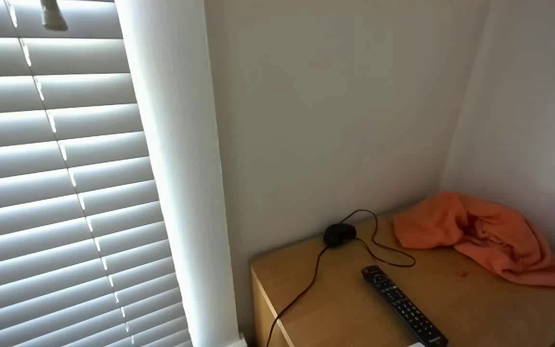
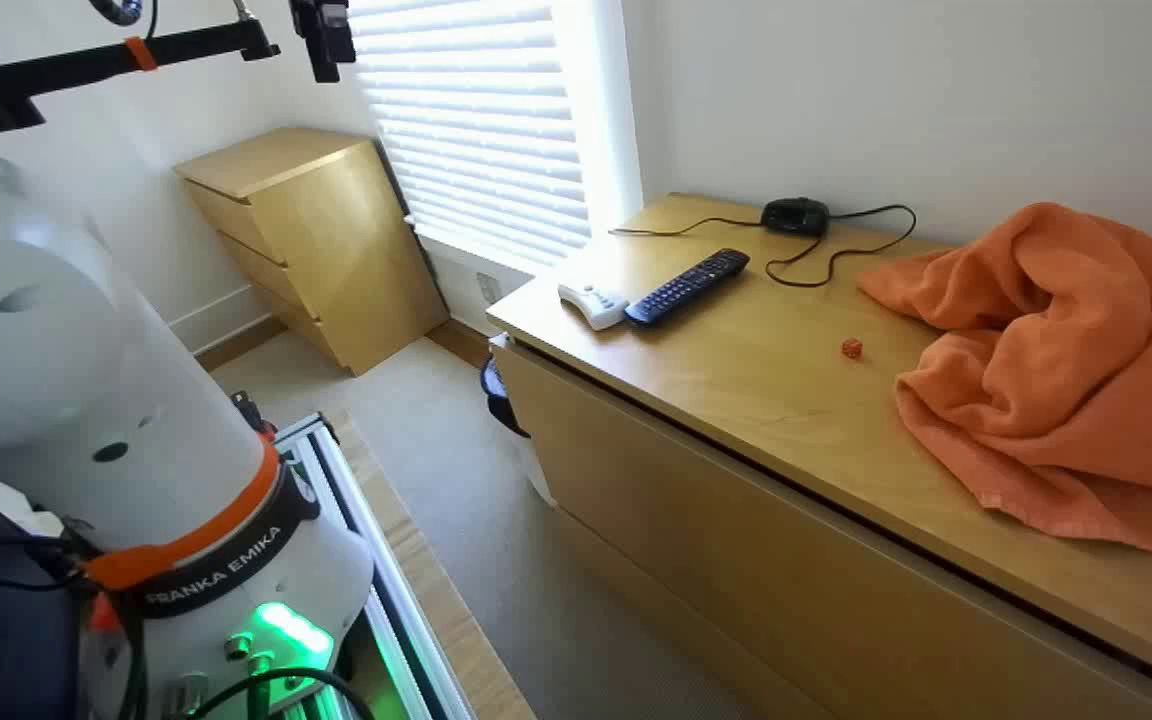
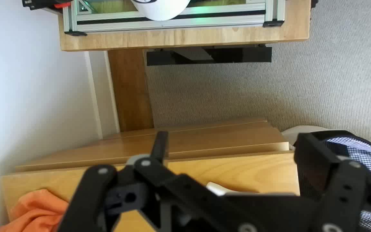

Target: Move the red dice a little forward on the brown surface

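The small red dice (image 1: 462, 273) lies on the brown surface (image 1: 335, 289), close to the orange cloth. It also shows, red-orange, in an exterior view (image 2: 852, 348) on the tan-brown cabinet top (image 2: 736, 370). In the wrist view the cabinet top (image 3: 256, 170) shows between and beyond the fingers, and the dice does not show there. My gripper (image 3: 236, 149) is open, with its fingers wide apart and nothing between them. It is well above the cabinet top and apart from the dice.
An orange cloth (image 2: 1066, 330) lies crumpled beside the dice. A black remote (image 2: 688, 287), a white controller (image 2: 593, 304) and a black device with a cable (image 2: 794, 216) are on the same top. White walls and a window blind (image 1: 65, 193) stand behind.
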Motion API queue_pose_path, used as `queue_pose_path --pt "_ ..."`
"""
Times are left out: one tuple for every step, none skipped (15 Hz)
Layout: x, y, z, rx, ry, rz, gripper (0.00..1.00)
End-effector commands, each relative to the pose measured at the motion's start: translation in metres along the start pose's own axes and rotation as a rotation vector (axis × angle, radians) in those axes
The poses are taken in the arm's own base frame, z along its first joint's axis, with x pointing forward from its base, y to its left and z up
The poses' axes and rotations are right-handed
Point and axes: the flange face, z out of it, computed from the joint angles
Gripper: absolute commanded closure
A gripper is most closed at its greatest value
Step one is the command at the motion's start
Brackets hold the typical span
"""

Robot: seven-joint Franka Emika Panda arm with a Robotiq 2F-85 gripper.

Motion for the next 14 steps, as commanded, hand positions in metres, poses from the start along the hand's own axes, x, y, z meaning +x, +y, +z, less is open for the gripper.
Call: queue_pose_path --pt "0.0 0.0 0.0 0.0 0.0 0.0 0.0" --pt "0.0 0.0 -0.001 0.0 0.0 0.0 0.0" --pt "0.0 0.0 -0.001 0.0 0.0 0.0 0.0" --pt "0.0 0.0 -0.001 0.0 0.0 0.0 0.0" --pt "0.0 0.0 -0.001 0.0 0.0 0.0 0.0" --pt "0.0 0.0 -0.001 0.0 0.0 0.0 0.0" --pt "0.0 0.0 -0.001 0.0 0.0 0.0 0.0" --pt "0.0 0.0 -0.001 0.0 0.0 0.0 0.0" --pt "0.0 0.0 -0.001 0.0 0.0 0.0 0.0" --pt "0.009 0.011 0.002 0.013 -0.028 0.046 0.0" --pt "0.017 0.025 0.005 0.025 -0.039 0.087 0.0" --pt "0.024 0.04 0.008 0.037 -0.057 0.135 0.0" --pt "0.031 0.055 0.011 0.063 -0.077 0.177 0.0" --pt "0.039 0.073 0.013 0.097 -0.087 0.234 0.0"
